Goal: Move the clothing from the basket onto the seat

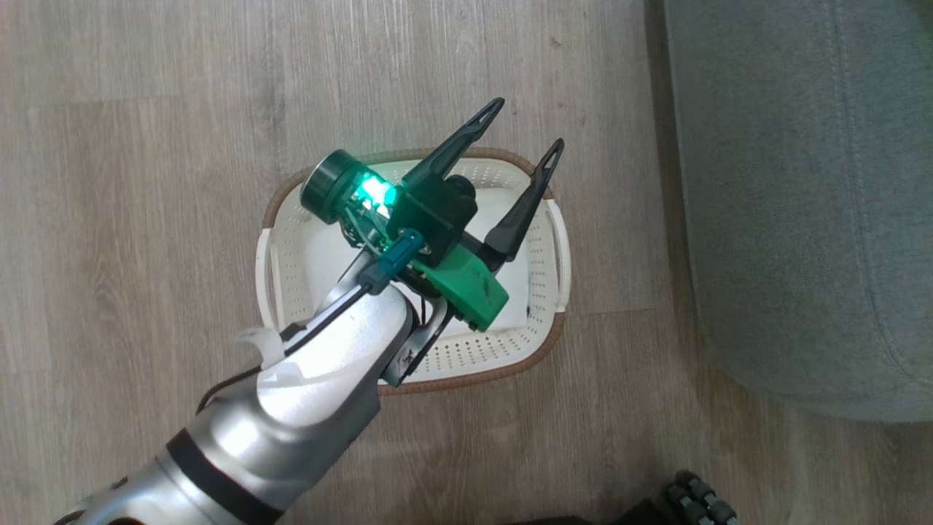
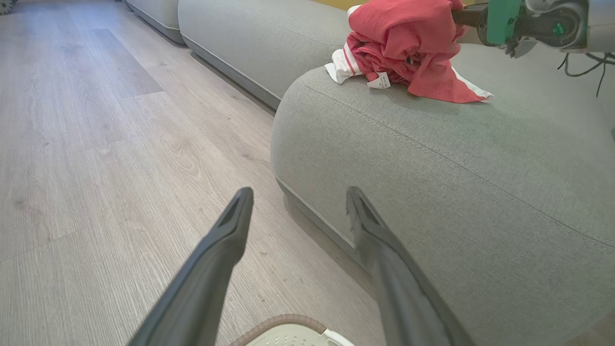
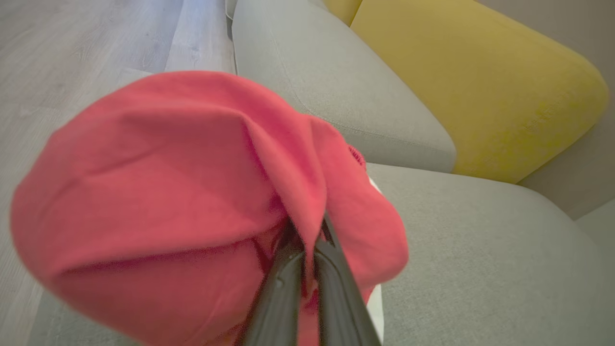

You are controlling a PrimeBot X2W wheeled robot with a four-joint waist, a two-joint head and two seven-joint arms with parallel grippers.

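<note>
The red clothing (image 2: 408,48) with white trim lies bunched on the grey-green seat (image 2: 432,158), and its top is pinched up by my right gripper (image 2: 461,18). In the right wrist view, that gripper (image 3: 310,240) is shut on a fold of the red clothing (image 3: 168,192) above the seat (image 3: 480,264). My left gripper (image 1: 526,125) hangs open over the far side of the cream basket (image 1: 291,189), with nothing between its fingers. The basket's inside shows bare white. In the left wrist view, the open left gripper (image 2: 298,197) points toward the seat's front edge, with the basket rim (image 2: 283,321) below.
The basket stands on a pale wood floor (image 1: 146,219), with the seat (image 1: 802,182) a short gap to its right. A yellow cushion (image 3: 480,86) lies behind the seat. More grey sofa sections (image 2: 250,38) run along the floor. Dark wheels (image 1: 700,499) show at the bottom.
</note>
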